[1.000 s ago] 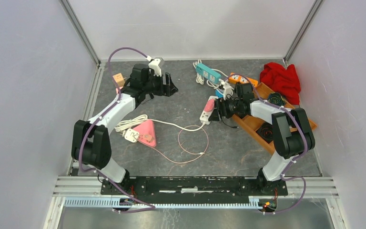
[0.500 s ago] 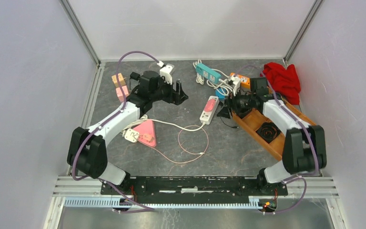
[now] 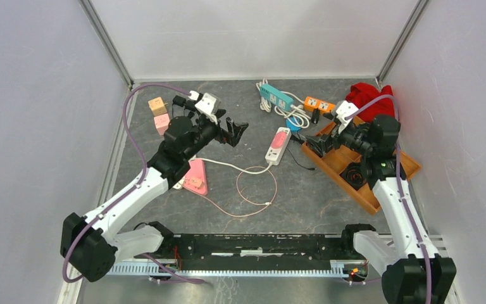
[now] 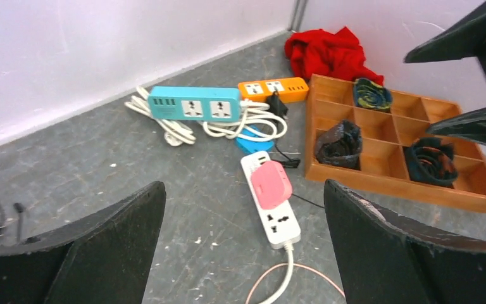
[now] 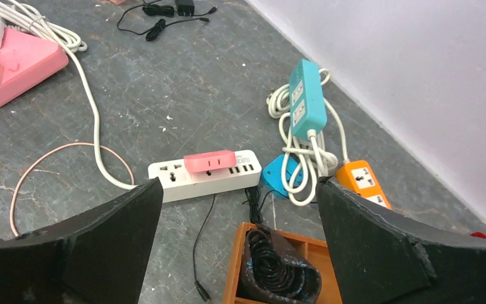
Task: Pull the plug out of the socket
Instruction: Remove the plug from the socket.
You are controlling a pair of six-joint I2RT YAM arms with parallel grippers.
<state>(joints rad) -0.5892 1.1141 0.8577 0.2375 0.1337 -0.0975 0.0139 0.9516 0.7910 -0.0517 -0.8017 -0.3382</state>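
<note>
Left tool and right tool both wide open, empty. Pink plug seated in white strip, on tabletop between them. Pull without pinning the strip and you'll just drag it.

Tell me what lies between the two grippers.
In the top view, the white power strip with the pink plug in it lies between the left gripper and right gripper.
</note>
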